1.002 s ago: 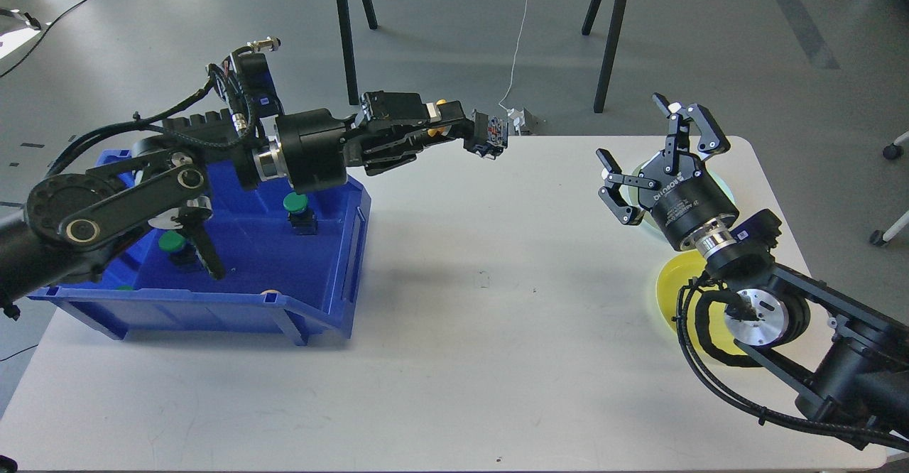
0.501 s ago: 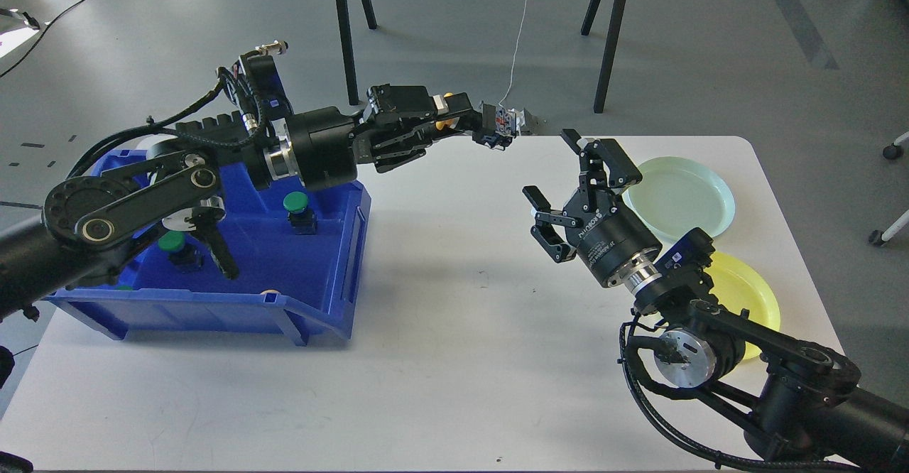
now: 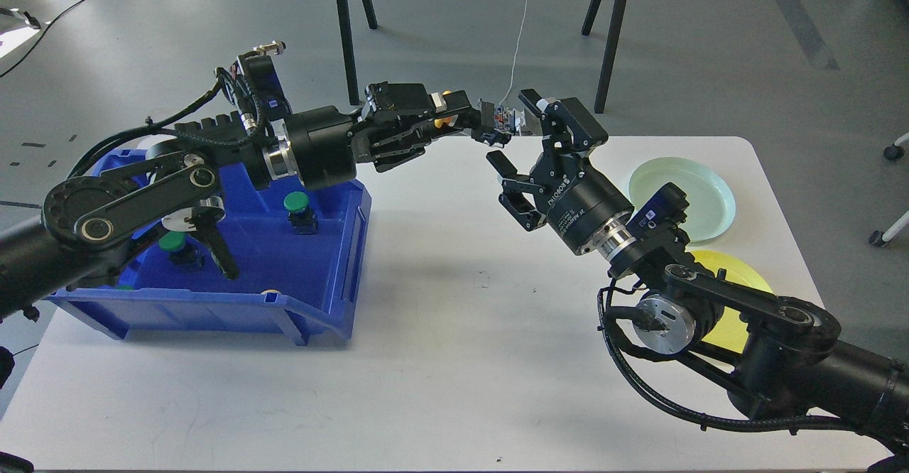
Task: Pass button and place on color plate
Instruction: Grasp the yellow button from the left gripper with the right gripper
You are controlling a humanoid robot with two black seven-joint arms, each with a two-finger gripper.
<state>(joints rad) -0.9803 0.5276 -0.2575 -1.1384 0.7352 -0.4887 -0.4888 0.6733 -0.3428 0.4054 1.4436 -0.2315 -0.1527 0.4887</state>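
My left gripper (image 3: 470, 121) reaches out over the table's far edge, shut on a yellow button (image 3: 443, 122) whose dark contact block (image 3: 498, 118) sticks out past the fingertips. My right gripper (image 3: 531, 143) is open, its jaws spread wide just right of and below that block, close to it but apart. A pale green plate (image 3: 692, 203) lies at the far right of the table. A yellow plate (image 3: 742, 295) lies in front of it, partly hidden by my right arm.
A blue bin (image 3: 334, 260) stands at the left of the white table (image 3: 454, 359), with green buttons (image 3: 296, 203) (image 3: 172, 243) inside and my left arm above it. Black stand legs (image 3: 346, 33) (image 3: 612, 33) rise behind the table.
My right arm has swung left from over the plates, bringing its open gripper up beside the held button. The green plate is now uncovered. My left gripper has barely moved.
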